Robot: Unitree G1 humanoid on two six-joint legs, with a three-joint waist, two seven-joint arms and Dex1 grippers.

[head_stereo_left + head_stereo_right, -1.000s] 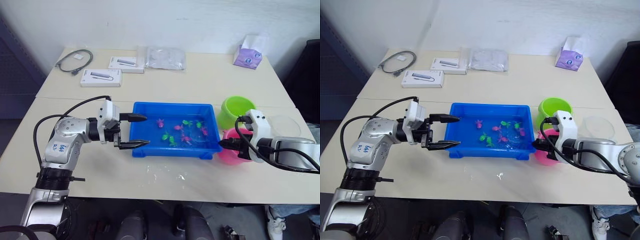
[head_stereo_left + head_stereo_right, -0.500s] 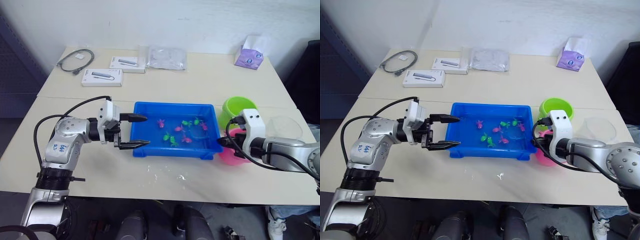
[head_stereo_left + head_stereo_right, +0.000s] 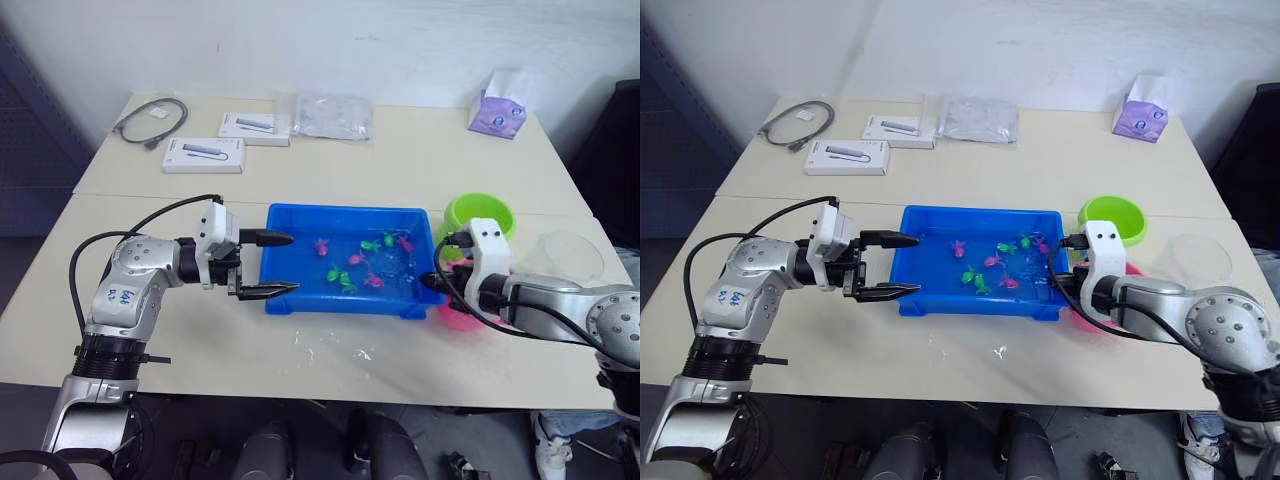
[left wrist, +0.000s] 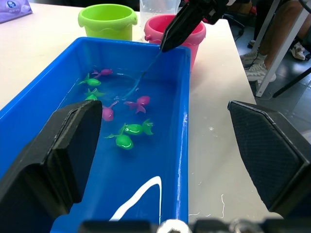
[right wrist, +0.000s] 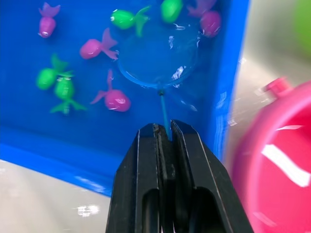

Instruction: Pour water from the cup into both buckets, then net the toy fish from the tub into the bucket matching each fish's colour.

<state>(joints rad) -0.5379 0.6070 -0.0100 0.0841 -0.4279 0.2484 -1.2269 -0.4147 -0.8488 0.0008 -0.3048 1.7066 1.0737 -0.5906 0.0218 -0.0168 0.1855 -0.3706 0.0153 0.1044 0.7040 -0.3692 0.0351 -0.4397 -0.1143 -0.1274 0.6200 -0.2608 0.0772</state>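
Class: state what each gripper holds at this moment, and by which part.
The right gripper is shut on the thin handle of the light-blue round hoop net. The left gripper is open, holding nothing.

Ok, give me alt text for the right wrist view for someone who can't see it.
The right gripper, shut on the net handle, holds the round hoop down in the water of the blue tub. Pink and green toy fish lie around the hoop, none clearly inside it. The pink bucket stands beside the tub.
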